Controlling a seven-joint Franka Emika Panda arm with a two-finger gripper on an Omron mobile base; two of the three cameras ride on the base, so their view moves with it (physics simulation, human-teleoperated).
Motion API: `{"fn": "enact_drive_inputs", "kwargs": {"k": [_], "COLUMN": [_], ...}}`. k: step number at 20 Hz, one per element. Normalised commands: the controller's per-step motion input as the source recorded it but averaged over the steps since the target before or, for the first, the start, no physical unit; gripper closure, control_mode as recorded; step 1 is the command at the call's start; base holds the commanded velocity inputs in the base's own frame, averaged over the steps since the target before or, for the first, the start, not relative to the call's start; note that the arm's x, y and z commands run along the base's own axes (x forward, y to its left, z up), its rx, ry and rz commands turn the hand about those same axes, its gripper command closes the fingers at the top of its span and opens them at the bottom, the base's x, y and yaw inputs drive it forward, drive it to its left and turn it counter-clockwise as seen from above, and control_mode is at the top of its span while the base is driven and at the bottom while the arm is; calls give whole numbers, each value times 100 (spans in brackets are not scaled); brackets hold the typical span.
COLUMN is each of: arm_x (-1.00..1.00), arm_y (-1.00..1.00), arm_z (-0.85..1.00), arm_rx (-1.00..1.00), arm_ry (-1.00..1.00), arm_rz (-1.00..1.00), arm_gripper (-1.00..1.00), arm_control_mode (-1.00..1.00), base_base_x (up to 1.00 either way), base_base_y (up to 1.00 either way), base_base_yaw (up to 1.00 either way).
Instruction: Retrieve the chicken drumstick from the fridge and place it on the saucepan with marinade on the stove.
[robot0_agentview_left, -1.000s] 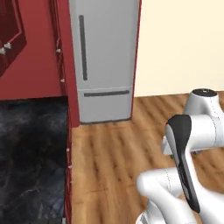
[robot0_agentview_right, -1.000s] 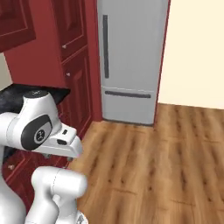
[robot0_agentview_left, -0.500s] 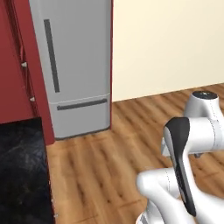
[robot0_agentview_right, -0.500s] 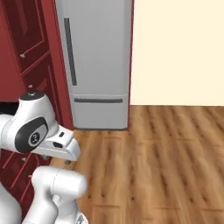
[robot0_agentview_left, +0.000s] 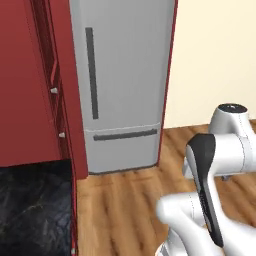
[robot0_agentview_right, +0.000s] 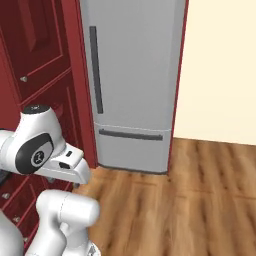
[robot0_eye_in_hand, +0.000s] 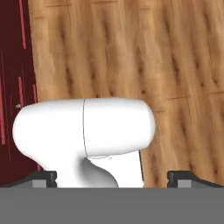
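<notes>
Left base view shows the fridge (robot0_agentview_left: 122, 85) straight ahead with both its upper door and lower drawer closed, its long dark bar handle (robot0_agentview_left: 91, 73) running down the left side of the door and a short horizontal drawer handle (robot0_agentview_left: 125, 135) below. Dark red cabinets (robot0_agentview_left: 35, 80) flank it on the left, a dark marbled counter (robot0_agentview_left: 32, 210) sits at lower left, and the folded white arm (robot0_agentview_left: 215, 170) occupies the lower right over the wooden floor (robot0_agentview_left: 120, 205). Right base view gives the same closed fridge (robot0_agentview_right: 132, 85) from the other side, well apart from the arm. Hand view looks down at floor planks, and the gripper (robot0_eye_in_hand: 112, 177) has its two dark fingertips (robot0_eye_in_hand: 43, 177) spread fully wide with nothing between them. The chicken drumstick is presumably behind the closed door, so its place cannot be told. By my judgement the approach step is in hand; next the arm would need to unfold, reach the bar handle and pull the door open.
</notes>
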Motion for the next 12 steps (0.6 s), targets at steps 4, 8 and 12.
{"fn": "enact_drive_inputs", "kwargs": {"k": [4, 8, 12], "arm_x": [0, 0, 0], "arm_y": [0, 0, 0], "arm_z": [0, 0, 0], "arm_rx": [0, 0, 0], "arm_ry": [0, 0, 0], "arm_rz": [0, 0, 0], "arm_gripper": [-100, -100, -100], "arm_control_mode": [100, 100, 100], "base_base_x": [99, 100, 100], "base_base_y": [0, 0, 0], "base_base_yaw": [37, 39, 30]}}
